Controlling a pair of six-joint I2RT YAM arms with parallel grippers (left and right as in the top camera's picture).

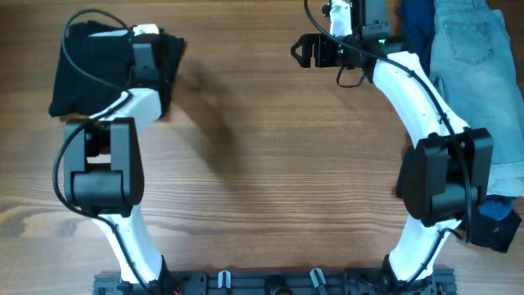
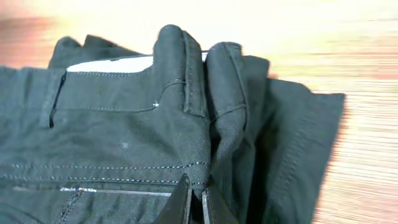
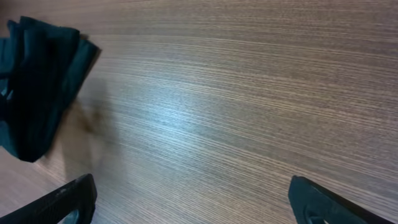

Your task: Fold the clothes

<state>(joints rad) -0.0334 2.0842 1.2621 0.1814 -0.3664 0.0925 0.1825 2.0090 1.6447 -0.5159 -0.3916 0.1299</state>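
The black shorts [image 1: 90, 70] lay bunched in a dark heap at the far left corner of the counter [image 1: 262, 164], partly under the left arm's wrist. The left claw [image 2: 194, 200] was down on them, its two fingers pressed almost together with a ridge of the black cloth pinched between the tips. From the wrist view the waistband [image 2: 118, 93] ran across the upper part of the heap, a strip of pale lining [image 2: 109, 64] showing above it, and the fabric rose into two rounded folds just beyond the fingers.

Across the counter, the right claw [image 1: 307, 51] hung over bare wood near the far edge, its jaws spread wide and holding nothing. It was well apart from the black shorts, which showed only at the left edge of its own wrist view.

The light-blue denim shorts [image 1: 471, 49] lay along the far right side of the counter, beside the right arm. A dark blue garment [image 1: 416, 24] was crumpled just beside them at the far edge, touching the denim.
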